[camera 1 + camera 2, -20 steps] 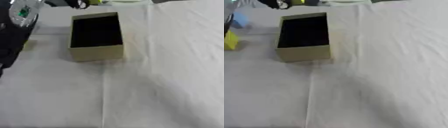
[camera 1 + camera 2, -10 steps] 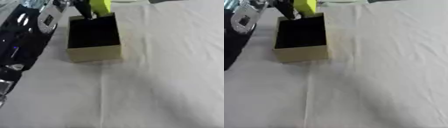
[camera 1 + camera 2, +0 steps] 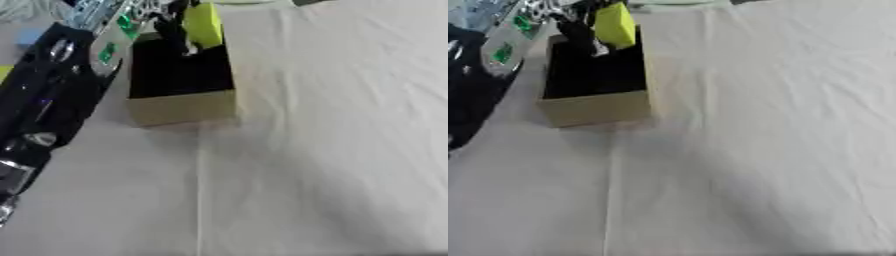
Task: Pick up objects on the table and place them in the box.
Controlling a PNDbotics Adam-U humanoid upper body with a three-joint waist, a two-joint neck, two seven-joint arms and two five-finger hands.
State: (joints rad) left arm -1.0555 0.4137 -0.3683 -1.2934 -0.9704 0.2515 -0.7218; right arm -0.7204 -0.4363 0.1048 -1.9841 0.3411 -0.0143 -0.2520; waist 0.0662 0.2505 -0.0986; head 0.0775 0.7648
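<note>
Pinching a yellow block (image 3: pixel 202 25), left hand (image 3: pixel 171 25) above black-lined cardboard box (image 3: pixel 182 106).

A white cloth (image 3: pixel 332 150) is seen spread over the whole work surface; it is marked by a straight vertical crease (image 3: pixel 198 200) down the near part (faint but traceable) and by soft wrinkles toward the right side. A pale blue patch (image 3: pixel 28 36) is glimpsed at the far left; what it is cannot be told.

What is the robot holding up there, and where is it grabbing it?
The left robot hand holds a yellow block by its left side, over the box.
</note>
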